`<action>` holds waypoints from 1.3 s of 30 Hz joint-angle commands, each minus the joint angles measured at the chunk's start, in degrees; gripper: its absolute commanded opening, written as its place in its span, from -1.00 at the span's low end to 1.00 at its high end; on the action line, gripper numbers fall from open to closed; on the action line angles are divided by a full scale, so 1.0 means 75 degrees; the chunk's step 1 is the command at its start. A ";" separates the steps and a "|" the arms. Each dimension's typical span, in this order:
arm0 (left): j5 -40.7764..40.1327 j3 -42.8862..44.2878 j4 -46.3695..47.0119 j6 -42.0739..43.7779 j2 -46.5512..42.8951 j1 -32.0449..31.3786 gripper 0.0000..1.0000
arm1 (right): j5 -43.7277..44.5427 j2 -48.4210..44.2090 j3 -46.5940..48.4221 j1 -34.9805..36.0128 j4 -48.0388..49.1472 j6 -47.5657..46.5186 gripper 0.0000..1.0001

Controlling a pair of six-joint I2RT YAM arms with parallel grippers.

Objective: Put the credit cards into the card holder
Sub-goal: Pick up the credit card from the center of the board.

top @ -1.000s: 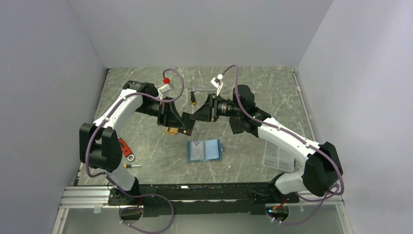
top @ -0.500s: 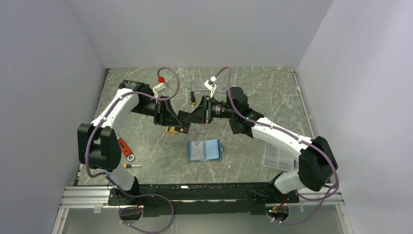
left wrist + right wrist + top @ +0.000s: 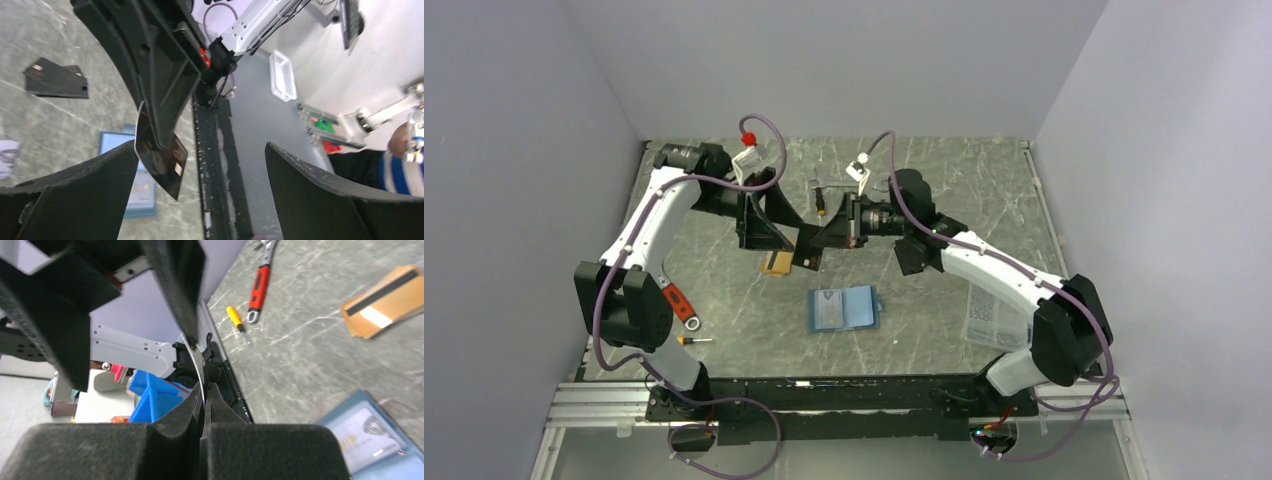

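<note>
Mid-air, the right gripper (image 3: 204,392) pinches a dark card (image 3: 162,169) by its edge while the left gripper (image 3: 200,150) stands with jaws wide apart; the holder (image 3: 844,308) lies open on the table (image 3: 734,300) nearby, and a flat, edge-first slide into a pocket looks wisest

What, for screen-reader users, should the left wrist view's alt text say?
A dark credit card hangs pinched in the right end effector, beside the left end effector's open fingers. The blue card holder and two dark cards lie beyond.
</note>
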 commanded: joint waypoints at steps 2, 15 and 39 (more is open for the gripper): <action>-0.0629 0.1320 0.0517 -0.1394 -0.0071 0.0012 0.99 | 0.0327 -0.0200 -0.0065 -0.0885 -0.2246 -0.0960 -1.00; -0.7688 -0.1586 0.5798 -0.5069 -0.1995 -0.1362 0.99 | 0.3050 -0.0557 -0.1201 -0.0973 -0.4844 -0.1605 -1.00; -0.9989 -0.4570 0.9140 -0.5172 -0.0452 -0.3567 0.51 | 0.3177 -0.0725 -0.2053 -0.1243 -0.4418 -0.1645 -1.00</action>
